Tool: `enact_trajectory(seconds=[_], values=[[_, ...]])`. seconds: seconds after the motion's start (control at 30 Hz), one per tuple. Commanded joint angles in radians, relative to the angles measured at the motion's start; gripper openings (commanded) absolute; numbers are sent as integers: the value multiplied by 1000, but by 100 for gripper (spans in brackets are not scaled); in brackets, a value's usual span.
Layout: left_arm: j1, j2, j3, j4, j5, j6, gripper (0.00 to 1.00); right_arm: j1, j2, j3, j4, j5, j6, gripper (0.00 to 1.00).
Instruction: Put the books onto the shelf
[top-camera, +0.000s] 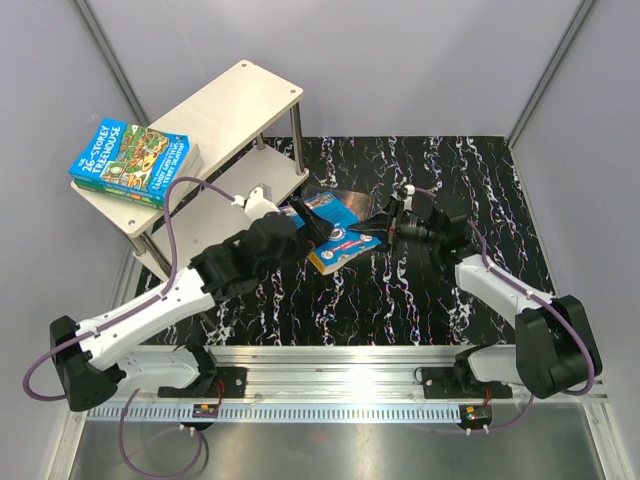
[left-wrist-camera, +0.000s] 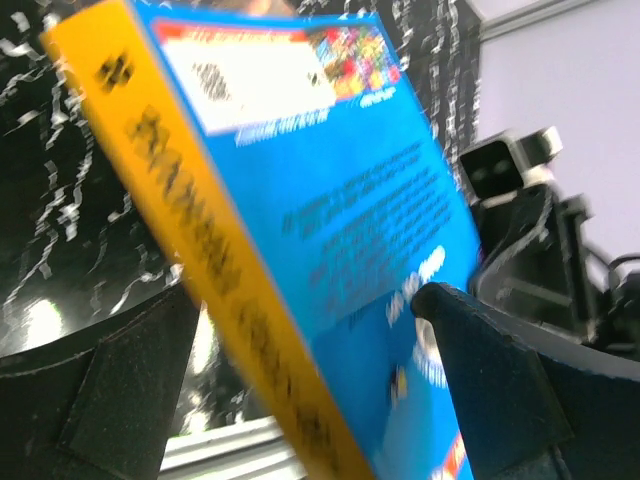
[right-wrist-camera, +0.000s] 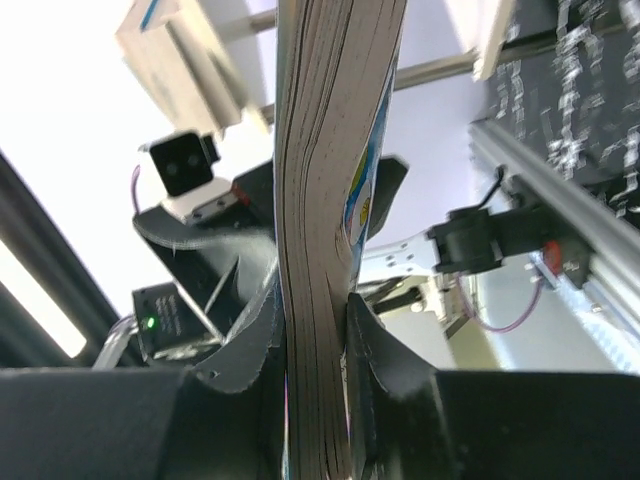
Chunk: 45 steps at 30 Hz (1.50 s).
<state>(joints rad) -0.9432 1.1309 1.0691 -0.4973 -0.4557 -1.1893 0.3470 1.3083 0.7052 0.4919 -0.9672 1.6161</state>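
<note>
At the right gripper (right-wrist-camera: 315, 335): pinched narrow on the page edge of a blue book (top-camera: 338, 245) with a yellow spine, lifted clear of the black marbled table (top-camera: 420, 290) and held roughly flat. At the left gripper (left-wrist-camera: 290, 305): spread wide and straddling that same book, one finger (left-wrist-camera: 120, 400) on the spine side, the other on the blue cover side, not yet squeezing.

Looks like a mid-air handover, right to left, with the shelf (top-camera: 225, 110) standing on the left arm's side. Next, probably: closing the left jaws squarely on both covers before any release on the right, then carrying up and over to a board. Some risk of the thin paperback twisting if released too soon.

Further out: lying on the upper board, a green Treehouse book (top-camera: 130, 158). Just behind the held one, apparently on the table, a clear silvery sheet, partly hidden.

Only from above: shelf, stored book, both arms meeting mid-table. Only from the right wrist: firm pinch, pages slightly bowed. Only from the left wrist: room at both fingers, though too blurred to judge contact.
</note>
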Motion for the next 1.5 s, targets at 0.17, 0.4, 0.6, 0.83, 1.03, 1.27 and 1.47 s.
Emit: enact_trajectory(seconds=[0.17, 0.4, 0.6, 0.83, 1.03, 1.27, 1.47], values=[[53, 104, 104, 45, 23, 17, 48, 7, -23, -27, 304, -123, 176, 0], [58, 187, 196, -93, 9, 59, 0, 6, -24, 63, -184, -146, -161, 59], [93, 268, 160, -135, -3, 138, 0, 6, -15, 238, -692, -87, -499, 100], [158, 288, -133, 439, 29, 61, 0, -35, -47, 270, -897, -79, -617, 100], [202, 389, -274, 882, 71, -32, 0, -57, -64, 310, -1021, -68, -716, 100], [230, 487, -402, 1459, 12, -56, 0, -59, -57, 330, -1072, -61, -771, 99], [236, 641, -534, 1998, -118, -150, 0, -59, -35, 352, -1089, -59, -797, 99]])
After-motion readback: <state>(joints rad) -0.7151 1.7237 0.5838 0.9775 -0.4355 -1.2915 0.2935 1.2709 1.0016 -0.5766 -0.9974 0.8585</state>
